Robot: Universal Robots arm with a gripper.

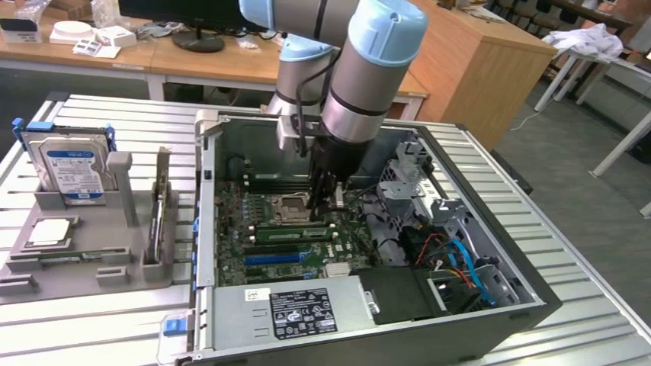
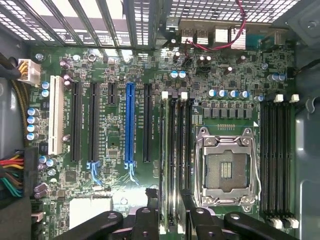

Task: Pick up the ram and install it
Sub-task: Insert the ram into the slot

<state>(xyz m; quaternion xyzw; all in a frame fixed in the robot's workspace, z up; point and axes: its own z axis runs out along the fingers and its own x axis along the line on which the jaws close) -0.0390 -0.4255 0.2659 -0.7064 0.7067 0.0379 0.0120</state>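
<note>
Over on the exterior view's left, a grey fixture tray (image 1: 91,263) carries a hard drive (image 1: 72,164), well apart from the action. Moving right, we're into the open computer case (image 1: 209,198), motherboard (image 1: 236,229) flat on its floor. And there's the ram (image 1: 292,232): a green stick standing on edge in a memory slot just beside the CPU socket (image 1: 287,204), between that socket and the blue slot (image 1: 273,258). Its long axis runs from the exterior view's left to right, in line with the slots.

At the stick's right-hand end the gripper (image 1: 336,200) hangs straight down inside the case. The wrist view gives the key picture: the black fingers (image 2: 150,220) stand part open on either side of the ram, across its thin faces, with a gap showing on both sides. So the tool is open and holds nothing. To my eye the stick sits down in its slot, though whether the end latches are locked I can't tell. Further right, the drive cage (image 1: 407,179) stands near the arm.
</note>
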